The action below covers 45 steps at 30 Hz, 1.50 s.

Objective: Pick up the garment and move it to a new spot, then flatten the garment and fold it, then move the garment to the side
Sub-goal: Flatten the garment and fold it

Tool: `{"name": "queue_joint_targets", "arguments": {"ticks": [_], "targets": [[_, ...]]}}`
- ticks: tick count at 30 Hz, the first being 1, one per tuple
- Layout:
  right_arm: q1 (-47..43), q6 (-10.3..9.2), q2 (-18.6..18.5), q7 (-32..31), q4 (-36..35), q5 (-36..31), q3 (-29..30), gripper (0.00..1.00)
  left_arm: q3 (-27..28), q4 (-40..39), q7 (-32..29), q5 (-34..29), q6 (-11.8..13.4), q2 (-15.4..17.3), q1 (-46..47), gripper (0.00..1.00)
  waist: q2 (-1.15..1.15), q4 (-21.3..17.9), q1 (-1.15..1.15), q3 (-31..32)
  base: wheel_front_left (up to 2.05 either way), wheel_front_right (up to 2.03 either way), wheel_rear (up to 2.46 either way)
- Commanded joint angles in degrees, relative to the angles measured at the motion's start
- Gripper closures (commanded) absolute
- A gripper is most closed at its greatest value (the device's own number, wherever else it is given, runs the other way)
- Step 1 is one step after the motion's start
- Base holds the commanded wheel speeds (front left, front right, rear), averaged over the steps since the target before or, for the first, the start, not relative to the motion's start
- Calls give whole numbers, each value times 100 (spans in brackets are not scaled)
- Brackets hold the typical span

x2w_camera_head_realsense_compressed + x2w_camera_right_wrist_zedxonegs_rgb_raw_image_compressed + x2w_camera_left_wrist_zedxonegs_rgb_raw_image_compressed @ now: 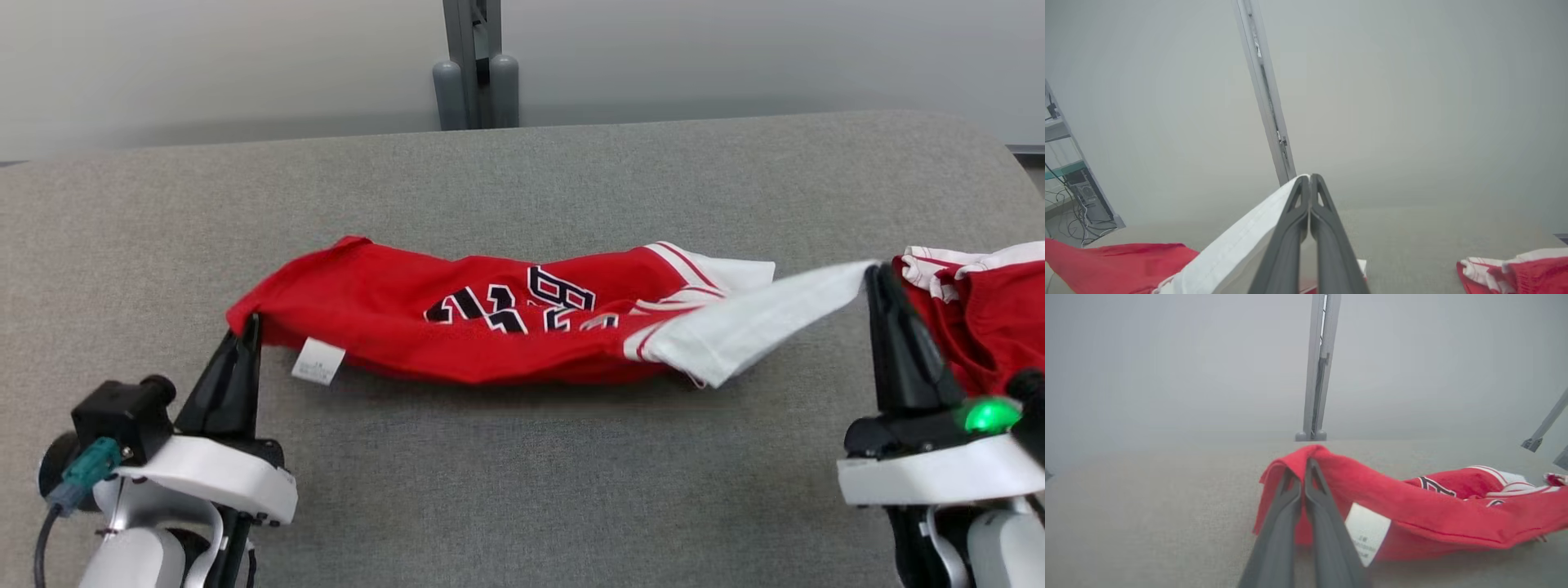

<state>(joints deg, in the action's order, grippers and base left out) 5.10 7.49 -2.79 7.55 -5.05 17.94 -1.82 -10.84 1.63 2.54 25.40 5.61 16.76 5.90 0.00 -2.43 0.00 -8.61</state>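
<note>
A: While head view's up, where's the garment?
B: Centre of table, strung between left claw and right claw. Open surface ahead and behind; second jersey crowds the right edge.
A: Left wrist?
B: Clamped shut on the red end.
A: Right wrist?
B: Pinching the white end.

We see the red garment stretched over the grey table. The left gripper pinches its left end and the right gripper its white sleeve. A crumpled jersey lies to its right.
</note>
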Motion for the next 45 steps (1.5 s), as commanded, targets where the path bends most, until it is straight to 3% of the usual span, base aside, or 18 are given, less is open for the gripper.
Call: {"name": "queue_joint_targets", "arguments": {"ticks": [1,16,26,33,38,45], "targets": [[160,1,-36,115,-201,-78,55,100,33,-253,-65,-6,26,68,138,100,0,21,0,75,0,0,0],[1629,1,-306,224,-1463,-330,42,100,289,-2455,-480,-457,337,492,1168,100,0,32,0,542,0,0,0],[2157,1,-391,-220,-1444,-227,-103,100,159,-2765,-791,-535,274,578,1733,100,0,15,0,434,0,0,0],[3220,1,-632,-390,-389,60,-353,100,26,-1611,-934,-182,-157,554,2836,100,0,-4,0,-76,0,0,0],[4566,1,-909,-225,938,243,-683,100,-172,-15,-824,-12,-589,338,4183,100,0,29,0,-484,0,0,0],[6700,1,-982,80,3083,556,-1105,100,-345,2335,-492,-65,-914,-44,6244,100,0,51,0,-1017,0,0,0]]}}
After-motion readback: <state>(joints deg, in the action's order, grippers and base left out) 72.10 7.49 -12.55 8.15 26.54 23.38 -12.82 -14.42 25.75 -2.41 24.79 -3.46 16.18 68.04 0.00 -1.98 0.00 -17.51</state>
